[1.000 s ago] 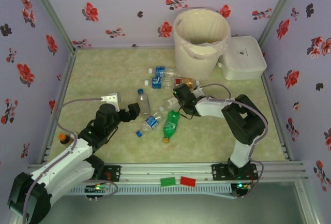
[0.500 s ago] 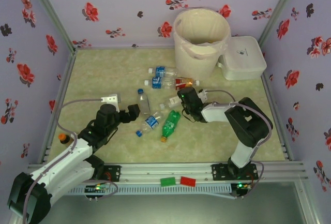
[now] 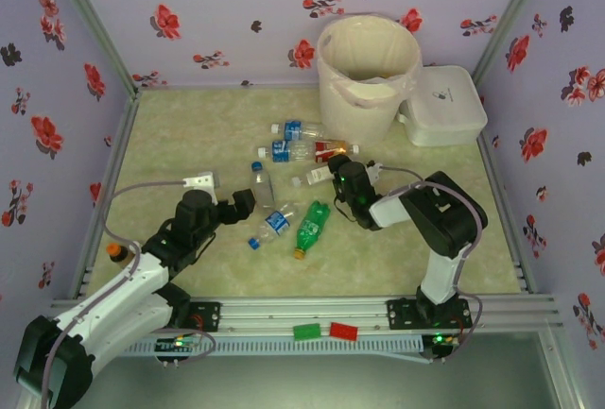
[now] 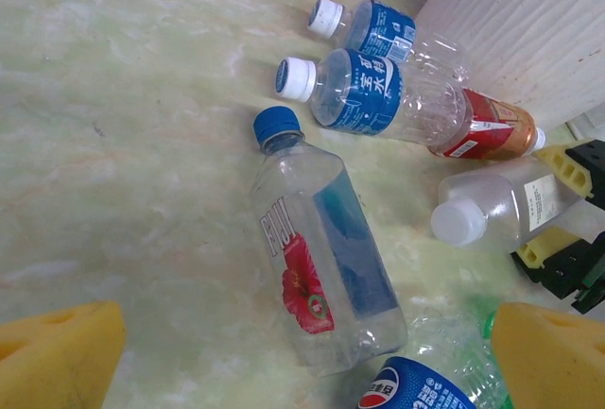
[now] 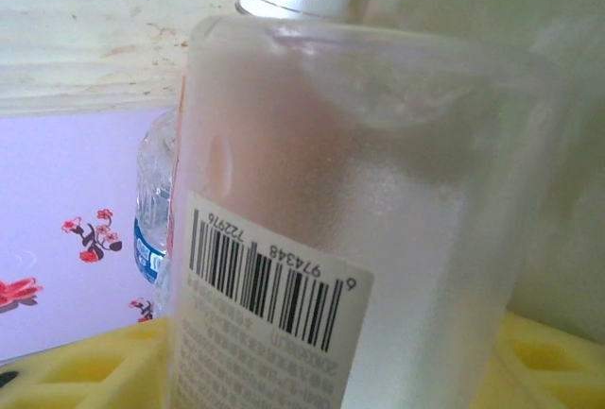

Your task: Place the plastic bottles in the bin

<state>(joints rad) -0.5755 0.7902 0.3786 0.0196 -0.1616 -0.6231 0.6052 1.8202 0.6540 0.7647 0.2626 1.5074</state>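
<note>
The pale green marbled counter [image 3: 189,135] carries everything. At its far side the bin [image 3: 354,107] stands upright, cream-walled, with a thin pinkish bag folded over its rim; its bottom cannot be made out from above, so what is in it cannot be told. Just right of it sits a flat white box [image 3: 444,107] with its lid on.

The left end effector [image 3: 243,203] is spread wide and holds nothing, its yellow pads [image 4: 57,352] well above the counter, just left of the near bottles. The right end effector [image 3: 337,175] has a pad [image 5: 85,371] on either side of the base end of the frosted bottle [image 5: 359,201]. Whether the pads press on it cannot be told.

All the bottles lie on their sides on the counter, between the arms and the bin.
- The frosted bottle runs left to right, its white cap to the left.
- The far blue-label bottle [image 3: 295,130] and the near blue-label bottle [image 3: 284,151] lie at the foot of the bin, both left to right with white caps to the left.
- The red-label bottle [image 3: 333,149] lies end to end with the nearer of the two, cap to the right.
- The flower-label bottle [image 3: 262,185] runs near to far, blue cap away from the arms.
- The cola bottle [image 3: 275,224] lies slantwise, blue cap toward the near left.
- The green bottle [image 3: 312,225] lies just beside it, cap toward the near edge.
</note>
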